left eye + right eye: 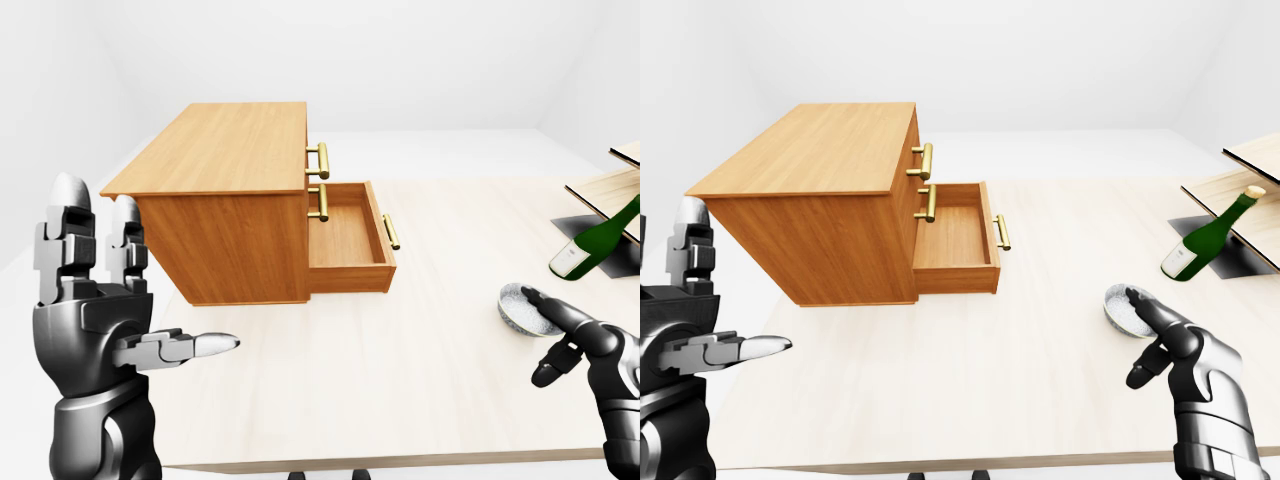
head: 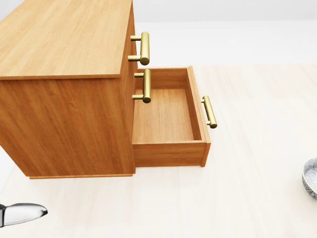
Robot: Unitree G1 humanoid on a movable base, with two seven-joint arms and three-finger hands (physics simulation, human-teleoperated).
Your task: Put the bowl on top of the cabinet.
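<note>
Left-eye view shows a light-brown wooden cabinet (image 1: 225, 165) standing on a pale wooden table (image 1: 400, 390), toward the table's left edge and the upper part of the view. Its flat top is bare. Its lowest drawer (image 1: 346, 240) is pulled out toward the view's right and holds nothing, and short brass bar handles (image 1: 322, 160) stick out from the drawer fronts.

A small grey-white speckled bowl (image 1: 512, 303) sits upright on the table near its right edge, well apart from the cabinet and lower in the view than the open drawer.

The robot's dark metal right hand (image 1: 585, 345) comes in from the bottom right corner with its fingers stretched out and apart. One fingertip reaches over the bowl's rim, but the fingers do not close round it.

The left hand (image 1: 90, 330) is raised at the view's left, off the table's left edge, with the fingers upright and spread, the thumb pointing right, and nothing in it.

At the table's right edge, a dark green glass bottle (image 1: 595, 242) leans tilted against a wooden rack (image 1: 612, 190).
</note>
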